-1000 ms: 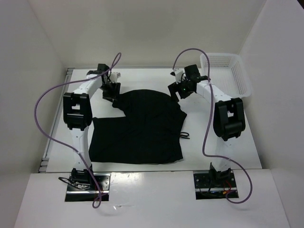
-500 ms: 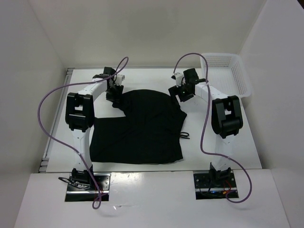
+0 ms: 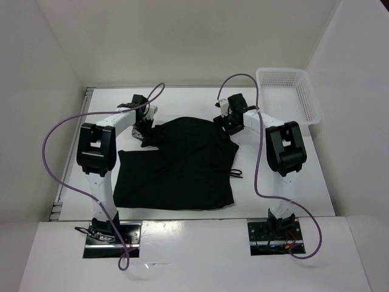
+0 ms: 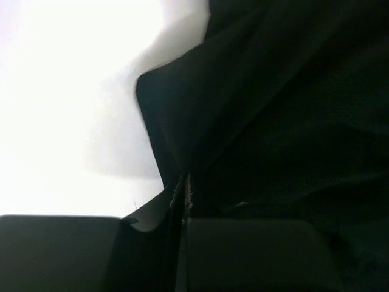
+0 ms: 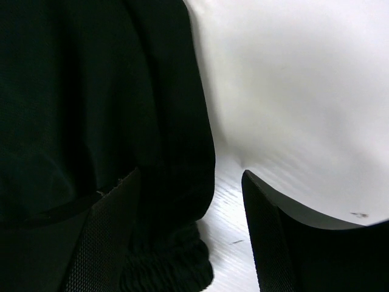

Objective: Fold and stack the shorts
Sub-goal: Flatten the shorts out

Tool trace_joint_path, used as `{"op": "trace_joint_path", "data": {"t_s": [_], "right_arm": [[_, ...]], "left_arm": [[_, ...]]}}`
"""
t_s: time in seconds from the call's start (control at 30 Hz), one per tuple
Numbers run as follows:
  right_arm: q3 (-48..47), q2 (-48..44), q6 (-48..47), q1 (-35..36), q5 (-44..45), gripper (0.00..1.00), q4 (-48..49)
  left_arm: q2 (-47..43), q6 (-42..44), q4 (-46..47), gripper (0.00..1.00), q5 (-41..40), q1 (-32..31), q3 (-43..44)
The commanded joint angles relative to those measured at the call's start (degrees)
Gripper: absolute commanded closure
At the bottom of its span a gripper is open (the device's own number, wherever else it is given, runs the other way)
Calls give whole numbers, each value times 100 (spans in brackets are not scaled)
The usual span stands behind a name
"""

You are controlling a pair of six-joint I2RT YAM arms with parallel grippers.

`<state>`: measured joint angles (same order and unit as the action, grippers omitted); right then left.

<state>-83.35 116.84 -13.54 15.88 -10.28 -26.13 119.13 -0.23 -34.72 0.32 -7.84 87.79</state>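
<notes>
The black shorts [image 3: 182,167] lie spread on the white table, with the drawstring [image 3: 237,173] poking out at their right edge. My left gripper [image 3: 144,126] is at their far left corner. In the left wrist view it [image 4: 182,201] is shut on a fold of the shorts [image 4: 273,121]. My right gripper [image 3: 228,121] is at the far right corner. In the right wrist view it [image 5: 189,182] is open, low over the table, with the gathered edge of the shorts [image 5: 164,267] lying between its fingers [image 5: 103,243].
A white mesh basket [image 3: 289,91] stands at the far right corner of the table [image 3: 285,176]. White walls close in the left, back and right sides. Purple cables loop above both arms.
Both grippers have come down and inward onto the shorts' far corners. The far edge of the shorts, a rounded hump before, is still one between them.
</notes>
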Motion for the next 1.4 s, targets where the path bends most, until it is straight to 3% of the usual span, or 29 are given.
{"op": "trace_joint_path", "data": {"t_s": [0.0, 0.1, 0.13, 0.3, 0.43, 0.57, 0.87, 1.37], "right_arm": [[170, 67, 9, 100, 79, 28, 293], [170, 120, -52, 100, 211, 28, 354], [170, 120, -104, 100, 263, 28, 354], [56, 173, -298, 100, 448, 28, 354], [56, -20, -535, 100, 448, 28, 301], [196, -292, -667, 100, 510, 28, 249], [487, -556, -738, 100, 510, 28, 196], [592, -714, -974, 100, 510, 28, 143]], "left_arm": [[-469, 23, -1124, 92, 240, -7, -376], [-671, 23, -1257, 72, 583, -7, -96], [-672, 23, -1170, 61, 662, -7, 44], [-242, 23, -581, 49, 944, -7, 1124], [722, 23, -518, 48, 944, -7, 2292], [1305, 23, -676, 48, 944, -7, 2699], [1201, 23, -677, 52, 689, -7, 2068], [700, 23, -676, 56, 1304, -7, 1293]]}}
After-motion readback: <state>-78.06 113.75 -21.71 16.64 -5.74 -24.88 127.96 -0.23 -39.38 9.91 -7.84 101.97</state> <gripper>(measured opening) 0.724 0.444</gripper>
